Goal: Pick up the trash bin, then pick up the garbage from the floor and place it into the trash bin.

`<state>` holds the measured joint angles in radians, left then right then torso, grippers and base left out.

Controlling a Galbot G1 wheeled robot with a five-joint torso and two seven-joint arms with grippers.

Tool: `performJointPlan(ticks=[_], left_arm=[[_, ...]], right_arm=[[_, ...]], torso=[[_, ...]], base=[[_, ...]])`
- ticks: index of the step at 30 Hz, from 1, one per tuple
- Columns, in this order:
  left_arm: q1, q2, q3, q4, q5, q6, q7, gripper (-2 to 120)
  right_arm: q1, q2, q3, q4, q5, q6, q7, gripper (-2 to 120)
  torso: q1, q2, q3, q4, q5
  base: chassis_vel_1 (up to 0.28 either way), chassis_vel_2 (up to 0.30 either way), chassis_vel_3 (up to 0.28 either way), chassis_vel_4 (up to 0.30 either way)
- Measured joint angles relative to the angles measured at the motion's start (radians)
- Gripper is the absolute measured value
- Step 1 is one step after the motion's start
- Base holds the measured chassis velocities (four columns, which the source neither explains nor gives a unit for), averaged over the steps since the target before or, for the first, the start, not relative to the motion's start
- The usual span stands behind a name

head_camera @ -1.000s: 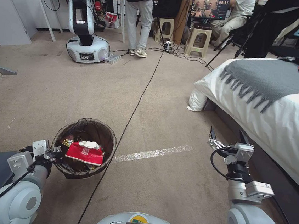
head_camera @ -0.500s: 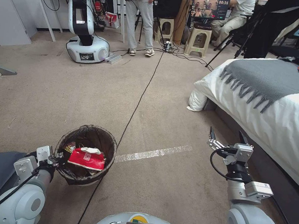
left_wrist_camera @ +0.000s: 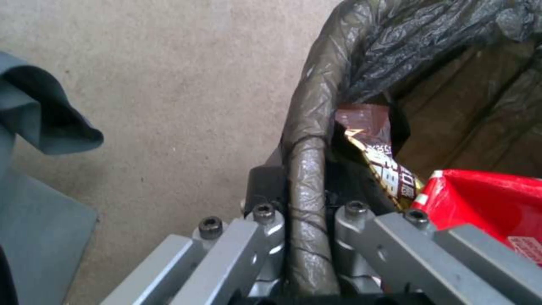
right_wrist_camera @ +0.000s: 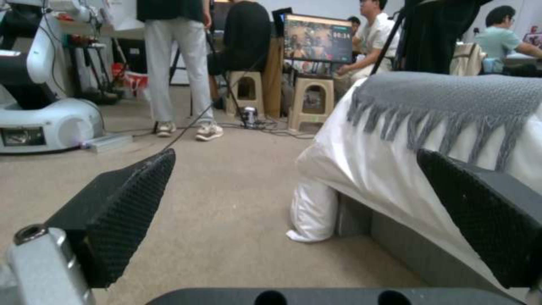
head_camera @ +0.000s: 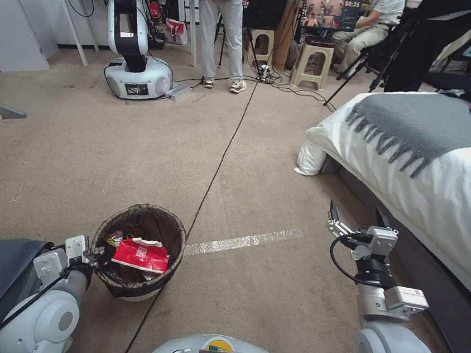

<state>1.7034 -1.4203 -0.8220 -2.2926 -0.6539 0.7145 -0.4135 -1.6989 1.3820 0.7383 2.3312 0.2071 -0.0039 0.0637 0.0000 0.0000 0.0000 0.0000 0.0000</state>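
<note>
Gripping the trash bin (head_camera: 141,228) rim, left gripper (head_camera: 94,252) fingers clamped, right gripper (head_camera: 358,213) fingers spread, empty.

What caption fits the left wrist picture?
Left gripper clamped on the trash bin rim, snack wrappers inside.

We are reading just one clear text: "00:36", in white digits, on the monitor (head_camera: 332,7) at the back of the room; the print on the red packet (head_camera: 141,253) and the brown wrapper (left_wrist_camera: 384,163) inside the trash bin (head_camera: 122,291) is staying illegible to us
</note>
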Motion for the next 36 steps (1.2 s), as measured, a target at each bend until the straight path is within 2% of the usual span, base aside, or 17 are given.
performJointPlan(ticks=[36], left_arm=[[-0.037, 0.017, 0.006, 0.116, -0.020, -0.032, -0.015, 5]], right_arm=[[0.001, 0.002, -0.004, -0.006, -0.008, -0.001, -0.001, 100]], torso=[[0.000, 0.000, 0.000, 0.0001, 0.0002]], base=[[0.000, 0.000, 0.000, 0.000]])
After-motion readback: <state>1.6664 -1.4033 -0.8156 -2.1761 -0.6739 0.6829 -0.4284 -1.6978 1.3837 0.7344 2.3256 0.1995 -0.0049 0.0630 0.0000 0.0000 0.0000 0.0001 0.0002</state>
